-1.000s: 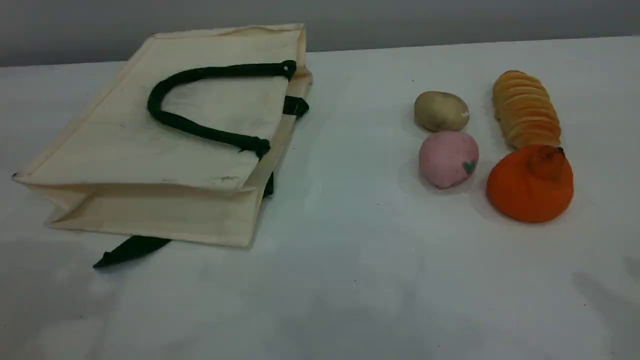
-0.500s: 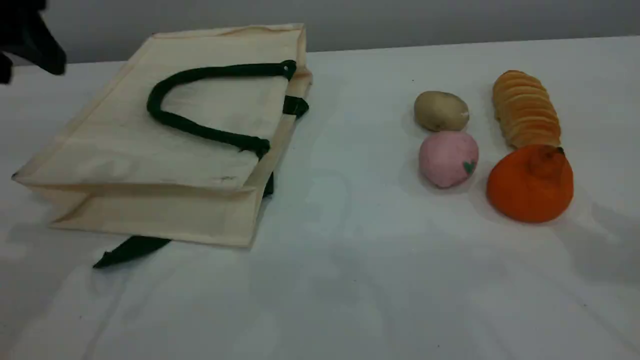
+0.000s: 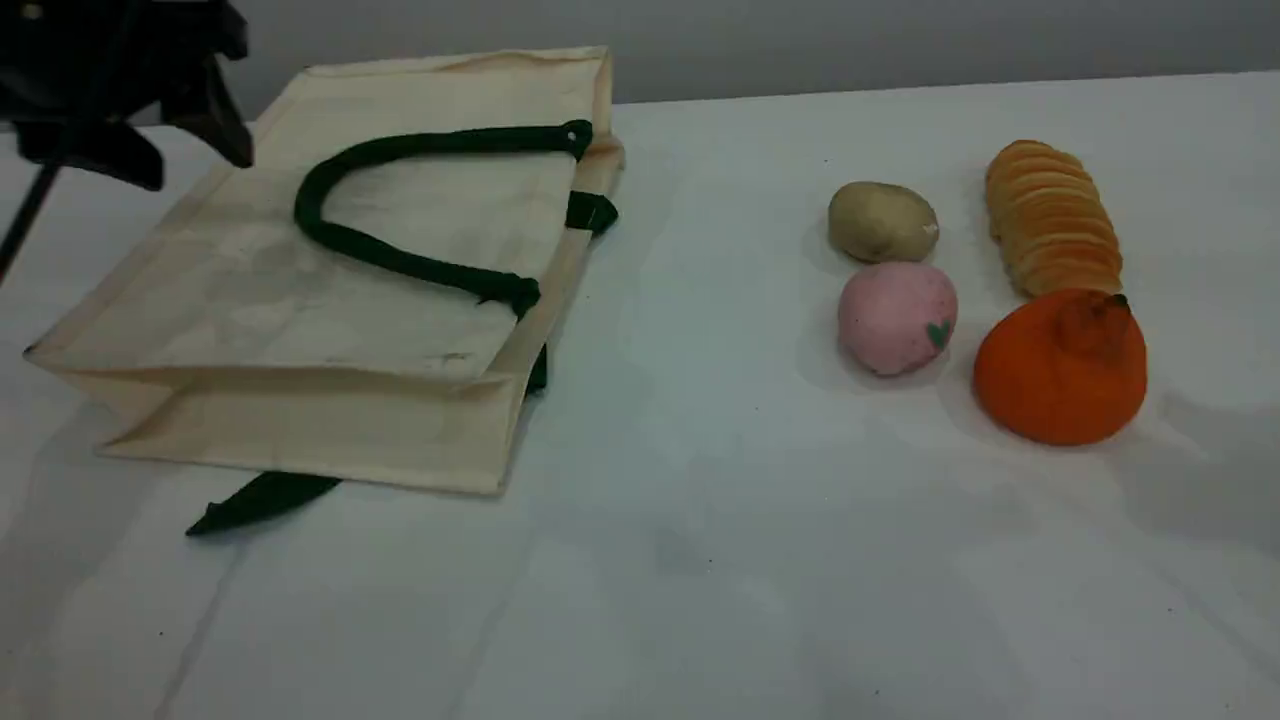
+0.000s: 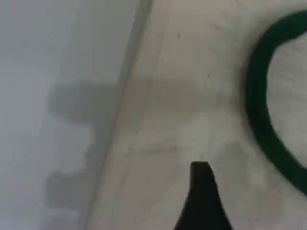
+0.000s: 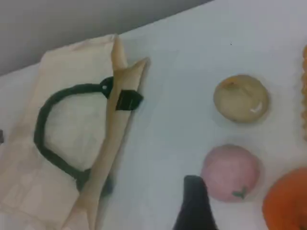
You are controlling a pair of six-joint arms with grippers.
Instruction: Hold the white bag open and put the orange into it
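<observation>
Nothing done yet, as far as the views show. The cream canvas tote bag with dark green rope handles (image 3: pixel 300 290) lies flat on its side on the white tabletop (image 3: pixel 700 560), mouth facing right and pressed shut, upper rope handle (image 3: pixel 400 205) lying on the top panel. The round bright-orange soft toy orange (image 3: pixel 1060 370) sits at the right, well apart from the bag, untouched.

Left hand (image 3: pixel 150 150) is at the top-left corner of the scene view, above the bag's far-left edge, fingers spread wide, holding nothing. In its wrist view one fingertip (image 4: pixel 201 191) hovers over the cream panel, handle loop off to its right. Right hand is outside the scene view; only one fingertip (image 5: pixel 194 201) shows in its wrist view, just beside the pink ball with a green mark (image 5: pixel 230 171). It looks empty and reads as fully open.

Left to do: open the mouth, hold it, pick the orange, carry it in.

Room:
- Wide bare tabletop between bag mouth and fruit, clear carry path.
- Orange is crowded: ribbed orange-tan loaf (image 3: pixel 1050 215) touches it behind, pink ball just left, tan potato-shaped toy (image 3: pixel 882 222) behind that. Its front and right sides are free.
- Bag's far end sits close to the tabletop's back edge and the grey wall.
</observation>
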